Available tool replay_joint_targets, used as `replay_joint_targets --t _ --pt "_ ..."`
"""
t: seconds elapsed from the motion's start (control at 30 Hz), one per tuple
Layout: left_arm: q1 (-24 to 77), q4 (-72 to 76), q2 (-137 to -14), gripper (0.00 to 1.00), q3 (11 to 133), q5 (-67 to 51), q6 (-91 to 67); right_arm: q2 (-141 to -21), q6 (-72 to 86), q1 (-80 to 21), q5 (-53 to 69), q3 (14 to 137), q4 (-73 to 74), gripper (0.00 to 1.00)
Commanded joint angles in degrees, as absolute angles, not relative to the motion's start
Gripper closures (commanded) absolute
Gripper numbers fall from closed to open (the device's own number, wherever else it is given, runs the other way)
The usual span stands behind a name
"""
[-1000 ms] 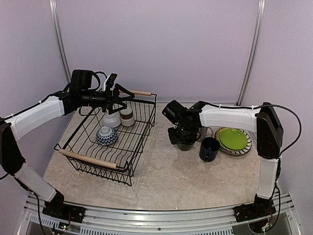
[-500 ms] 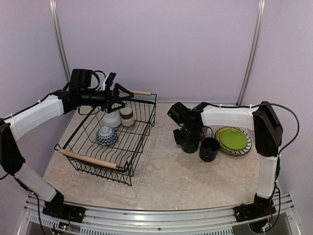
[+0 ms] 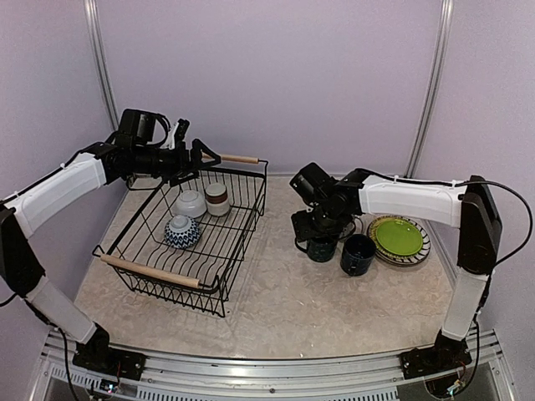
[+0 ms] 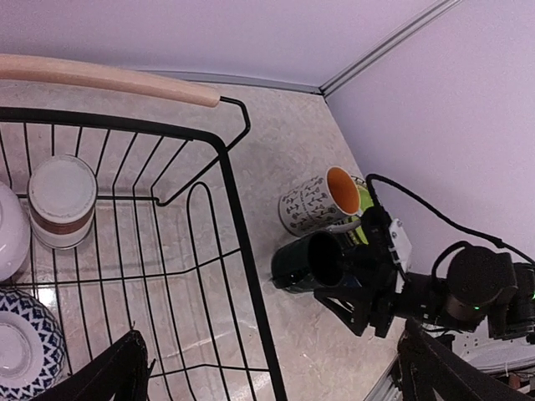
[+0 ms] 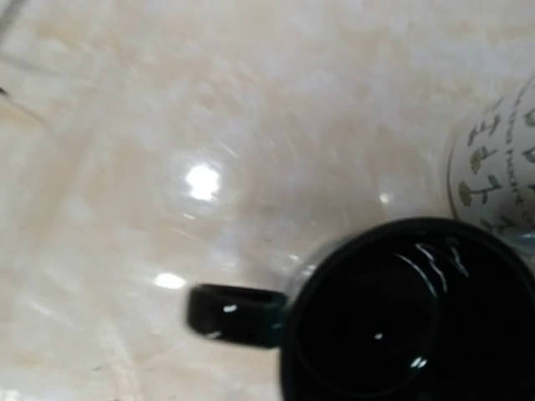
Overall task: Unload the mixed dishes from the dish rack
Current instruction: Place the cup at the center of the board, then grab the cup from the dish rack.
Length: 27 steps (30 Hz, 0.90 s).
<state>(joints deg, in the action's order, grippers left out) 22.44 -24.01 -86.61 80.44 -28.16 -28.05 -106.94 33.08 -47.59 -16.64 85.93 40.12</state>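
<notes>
The dish rack point(image 3: 238, 219) stands on the left and holds a white bowl point(image 3: 191, 203), a small cup point(image 3: 217, 199) and a blue patterned bowl point(image 3: 182, 231). My left gripper point(image 3: 201, 156) hovers open over the rack's far edge, with nothing between its fingers. On the right, a dark mug point(image 3: 322, 248) stands upright on the table just under my right gripper point(image 3: 316, 227), which is open and off it. In the right wrist view this mug point(image 5: 401, 317) sits free, handle to the left. A second dark mug point(image 3: 358, 254) stands beside it. The lime green plate point(image 3: 398, 236) lies on the striped plate point(image 3: 420, 251).
A patterned white mug point(image 4: 322, 200) stands behind the dark mug point(image 4: 305, 261), close to the plates. The rack's wooden handles point(image 3: 150, 271) run along its near and far rims point(image 4: 109, 79). Walls close in behind and on both sides.
My right gripper let go of the dark mug next to the other mug and rose slightly. My left arm drew back slightly.
</notes>
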Motion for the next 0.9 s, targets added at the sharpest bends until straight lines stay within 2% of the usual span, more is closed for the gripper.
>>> replay_joint_targets --t 0.0,0.3,0.57,0.87 --pt "21.77 -29.72 -90.3 0.01 83.84 -21.03 -23.45 -101.3 32.17 -50.13 -19.51 82.99 36.82 0.23" --pt "21.46 -38.17 -100.84 0.01 92.39 -11.01 -21.79 -87.74 32.12 -50.8 -19.6 68.12 25.62 0.12" --pt "21.37 -40.61 -111.65 0.01 100.73 -5.78 -21.63 -81.48 32.61 -50.8 -17.92 61.77 21.02 0.09" --pt "21.0 -45.28 -126.18 0.01 115.57 -4.04 -15.95 -78.13 33.0 -50.8 -17.79 59.51 19.78 0.07"
